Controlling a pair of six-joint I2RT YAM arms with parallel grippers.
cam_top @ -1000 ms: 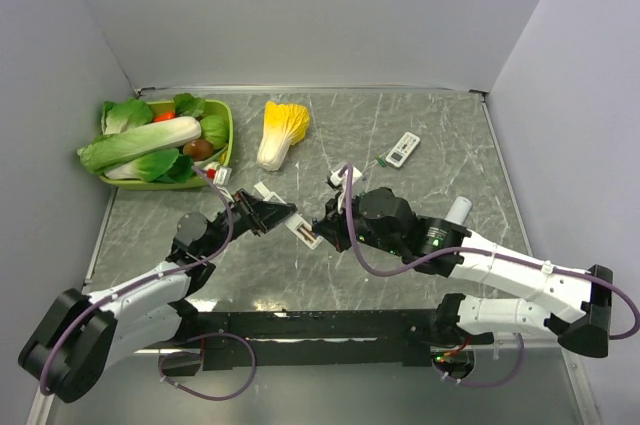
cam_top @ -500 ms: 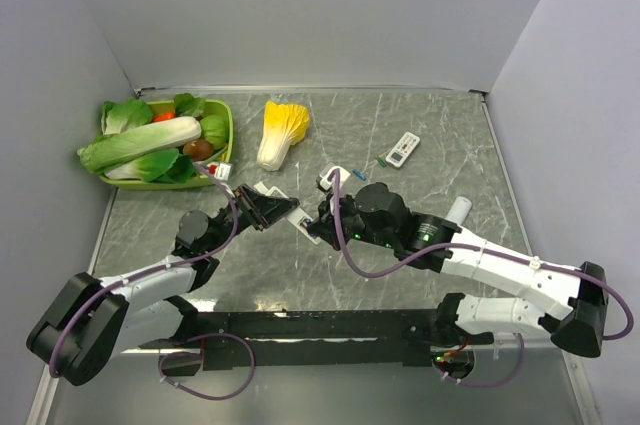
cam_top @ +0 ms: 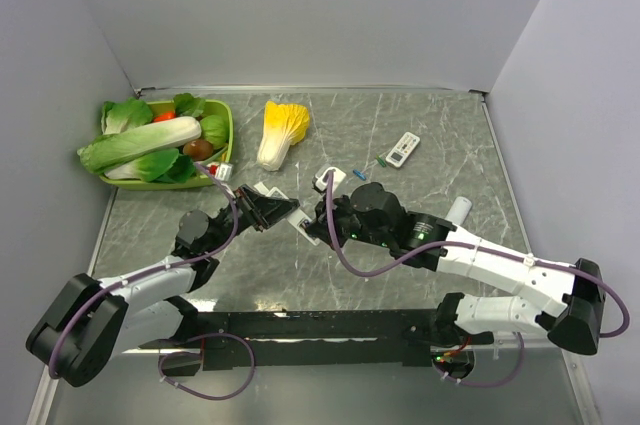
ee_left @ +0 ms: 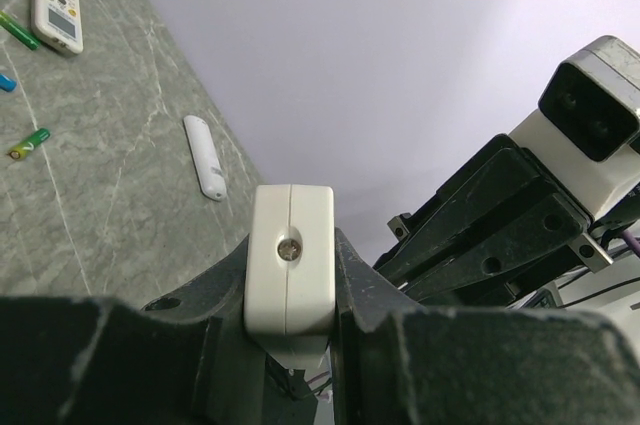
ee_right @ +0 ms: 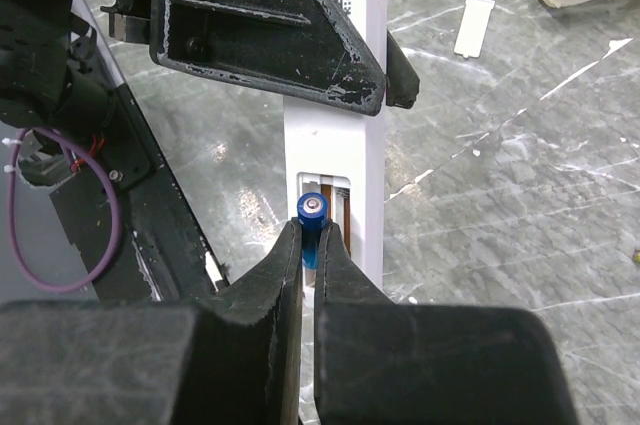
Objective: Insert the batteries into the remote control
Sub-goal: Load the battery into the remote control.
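My left gripper is shut on a white remote control, held off the table; its screwed end sits pinched between the left jaws. In the right wrist view the remote control runs upward with its battery compartment uncovered. My right gripper is shut on a blue battery, whose tip sits at the left slot of that compartment. More batteries lie on the table: green ones and a blue one.
A second remote lies at the back right. A white battery cover lies beyond the held remote. A green basket of vegetables stands at the back left, a yellow-white cabbage beside it. A white oblong thing lies further right.
My right gripper has moved left with the blue battery, up to the remote's compartment. The left arm has shifted the remote slightly, then held still.
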